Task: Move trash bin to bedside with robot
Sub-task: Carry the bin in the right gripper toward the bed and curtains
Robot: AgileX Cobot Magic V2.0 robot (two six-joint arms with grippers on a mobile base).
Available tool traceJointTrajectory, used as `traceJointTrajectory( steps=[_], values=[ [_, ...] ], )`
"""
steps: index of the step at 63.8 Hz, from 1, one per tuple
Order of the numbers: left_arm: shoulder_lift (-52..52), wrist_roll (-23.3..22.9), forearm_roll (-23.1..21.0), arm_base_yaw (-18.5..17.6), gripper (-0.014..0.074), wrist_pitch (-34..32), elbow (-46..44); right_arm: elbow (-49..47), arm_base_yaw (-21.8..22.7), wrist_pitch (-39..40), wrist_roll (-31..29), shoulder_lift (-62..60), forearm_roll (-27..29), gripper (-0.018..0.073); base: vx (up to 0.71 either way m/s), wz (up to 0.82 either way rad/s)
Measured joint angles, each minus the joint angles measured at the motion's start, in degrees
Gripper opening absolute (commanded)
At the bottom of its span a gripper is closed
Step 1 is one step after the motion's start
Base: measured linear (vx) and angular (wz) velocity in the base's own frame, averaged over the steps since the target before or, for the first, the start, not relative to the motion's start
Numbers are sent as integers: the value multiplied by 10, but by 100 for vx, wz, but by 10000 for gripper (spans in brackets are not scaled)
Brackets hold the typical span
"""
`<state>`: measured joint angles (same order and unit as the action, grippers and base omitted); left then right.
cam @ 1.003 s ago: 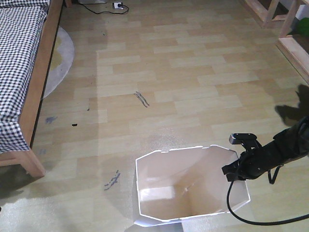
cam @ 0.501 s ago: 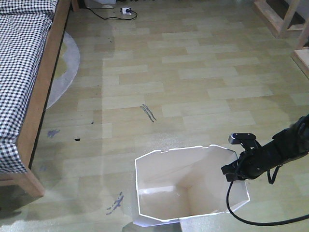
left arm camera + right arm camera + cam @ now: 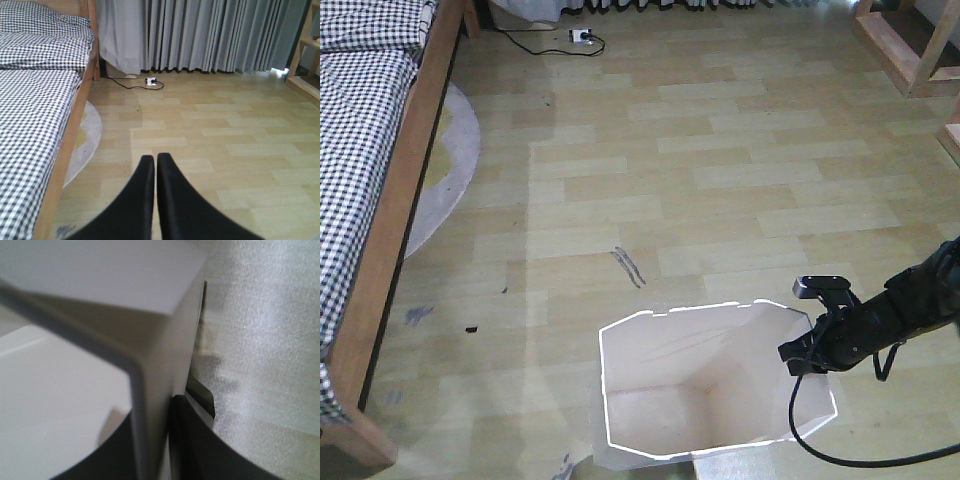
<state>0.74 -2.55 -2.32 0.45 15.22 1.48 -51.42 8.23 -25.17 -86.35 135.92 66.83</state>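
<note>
Trash bin [image 3: 660,360] wall pinched in right gripper [image 3: 806,354], likely to tow it toward bed [image 3: 365,150] (left gripper [image 3: 153,158] closed, empty).

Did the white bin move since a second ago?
Yes. The trash bin has gone forward: the dark scuff mark ahead of it now lies nearer its far rim than before.

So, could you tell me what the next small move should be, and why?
Probably keep moving the bin forward alongside the bed: the right gripper is shut on it, and bare floor separates bin and bed.
</note>
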Motion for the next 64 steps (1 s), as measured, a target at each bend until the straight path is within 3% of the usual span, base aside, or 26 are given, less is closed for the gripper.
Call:
traceJointTrajectory(
  steps=[64],
  values=[
    [0, 0, 0, 0, -6, 0, 0, 0, 0, 2, 0, 0, 1, -5, 32, -3]
  ],
)
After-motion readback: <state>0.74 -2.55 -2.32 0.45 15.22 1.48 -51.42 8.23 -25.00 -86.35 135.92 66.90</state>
